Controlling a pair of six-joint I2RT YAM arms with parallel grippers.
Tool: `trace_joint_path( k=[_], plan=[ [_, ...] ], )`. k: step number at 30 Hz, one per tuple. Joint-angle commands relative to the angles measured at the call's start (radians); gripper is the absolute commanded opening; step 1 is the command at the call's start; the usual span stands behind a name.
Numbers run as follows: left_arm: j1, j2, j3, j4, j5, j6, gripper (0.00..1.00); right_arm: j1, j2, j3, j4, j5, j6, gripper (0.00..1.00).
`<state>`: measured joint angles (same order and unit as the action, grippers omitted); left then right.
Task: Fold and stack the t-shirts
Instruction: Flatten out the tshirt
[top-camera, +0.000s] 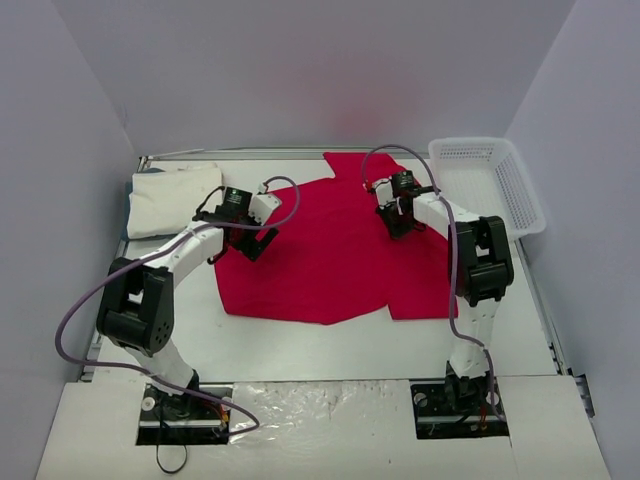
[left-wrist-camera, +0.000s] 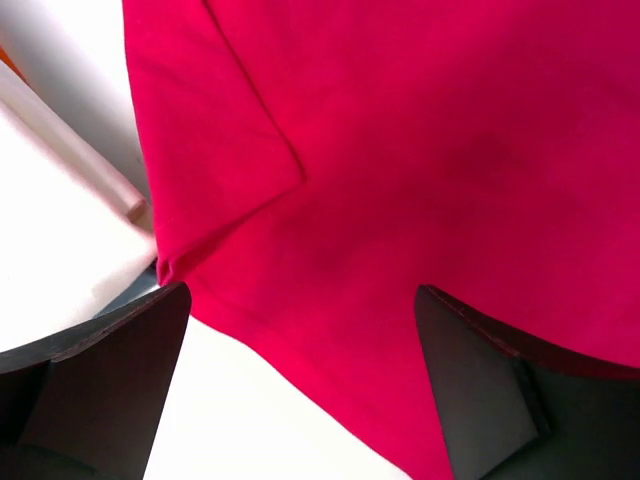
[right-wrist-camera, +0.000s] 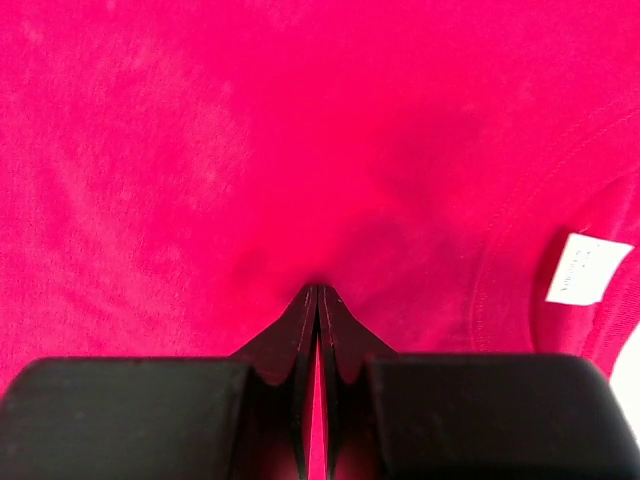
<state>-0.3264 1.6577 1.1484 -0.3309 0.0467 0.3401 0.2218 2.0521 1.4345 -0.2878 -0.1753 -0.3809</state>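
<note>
— Where is the red t-shirt (top-camera: 330, 250) found?
— It is spread flat across the middle of the tabletop (top-camera: 300, 345), collar toward the right edge (a white label (right-wrist-camera: 588, 268) is seen inside the collar from the right wrist).
— And the white t-shirt (top-camera: 172, 200)?
— It is laid as a folded rectangle at the far left corner, just beside the red one's left edge.
— How are the right jaws held?
— They are clenched, tips pressed together on a small pucker of red cloth near the collar.
— The left jaws?
— They are spread wide over the shirt's left edge, with nothing grasped; a folded-over flap of red is seen between them.
— Anything else?
— A white mesh basket (top-camera: 490, 185) is set at the far right corner.
</note>
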Motion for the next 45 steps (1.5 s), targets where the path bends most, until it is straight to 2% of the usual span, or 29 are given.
trace_joint_path(
  k=[1, 8, 12, 15, 16, 18, 19, 22, 26, 33, 45],
  plan=[
    [-0.007, 0.013, 0.062, 0.004, -0.022, -0.027, 0.94, -0.018, 0.034, 0.018, -0.007, 0.048, 0.042, 0.0],
    [-0.031, 0.149, 0.149, -0.036, -0.08, -0.055, 0.95, -0.085, 0.075, -0.02, -0.001, 0.103, 0.065, 0.0],
    [-0.04, 0.211, 0.214, -0.071, -0.093, -0.072, 1.0, -0.108, 0.053, -0.077, 0.003, 0.109, 0.047, 0.0],
    [-0.043, 0.255, 0.256, -0.109, -0.094, -0.075, 0.8, -0.114, 0.023, -0.115, 0.007, 0.106, 0.039, 0.0],
    [-0.045, 0.275, 0.269, -0.118, -0.094, -0.078, 0.66, -0.114, 0.017, -0.12, 0.007, 0.106, 0.039, 0.0],
    [-0.045, 0.292, 0.293, -0.132, -0.094, -0.084, 0.51, -0.116, 0.005, -0.138, 0.006, 0.103, 0.037, 0.0],
    [-0.046, 0.307, 0.319, -0.143, -0.096, -0.084, 0.39, -0.116, -0.007, -0.141, 0.006, 0.102, 0.037, 0.0],
    [-0.045, 0.339, 0.368, -0.154, -0.126, -0.081, 0.26, -0.116, -0.039, -0.169, 0.006, 0.094, 0.036, 0.0],
    [-0.043, 0.387, 0.427, -0.151, -0.169, -0.064, 0.22, -0.116, -0.085, -0.212, 0.003, 0.089, 0.036, 0.0],
    [-0.039, 0.482, 0.531, -0.186, -0.159, -0.07, 0.23, -0.118, -0.158, -0.273, 0.001, 0.096, 0.034, 0.0],
    [-0.043, 0.401, 0.508, -0.214, -0.081, -0.076, 0.27, -0.116, -0.119, -0.272, 0.009, 0.103, 0.036, 0.0]
  ],
)
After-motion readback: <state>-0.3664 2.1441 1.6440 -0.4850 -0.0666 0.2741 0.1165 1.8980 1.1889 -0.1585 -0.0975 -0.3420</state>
